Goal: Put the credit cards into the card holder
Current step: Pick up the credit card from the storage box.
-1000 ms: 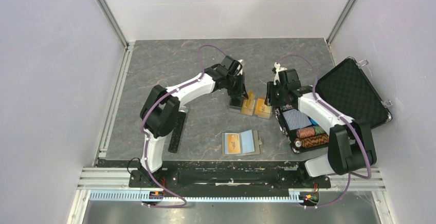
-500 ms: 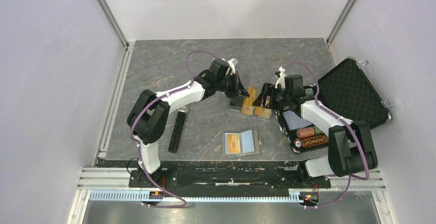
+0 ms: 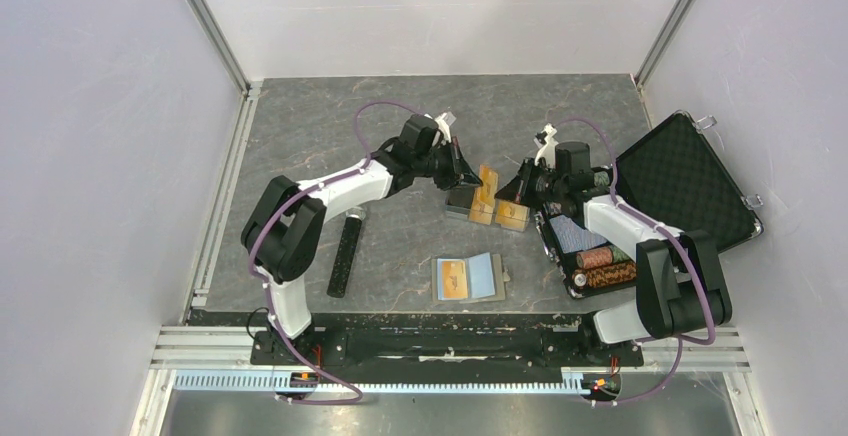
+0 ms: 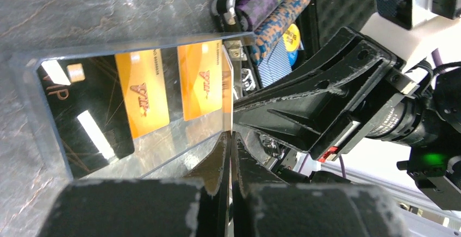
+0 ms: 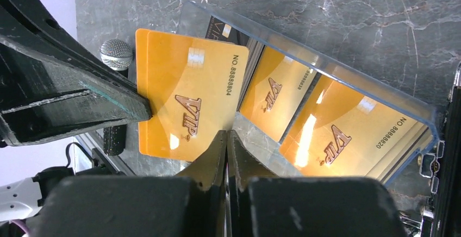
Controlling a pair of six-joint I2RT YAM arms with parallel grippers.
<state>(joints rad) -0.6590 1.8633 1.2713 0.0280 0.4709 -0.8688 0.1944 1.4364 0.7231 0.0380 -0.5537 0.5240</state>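
Right wrist: left tool (image 5: pixel 147 109) grasps orange card (image 5: pixel 190 90); clenched right tool (image 5: pixel 225 136) at its edge

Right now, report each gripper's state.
Left gripper: closed, pinching an orange card by its edge.
Right gripper: closed, holding nothing.
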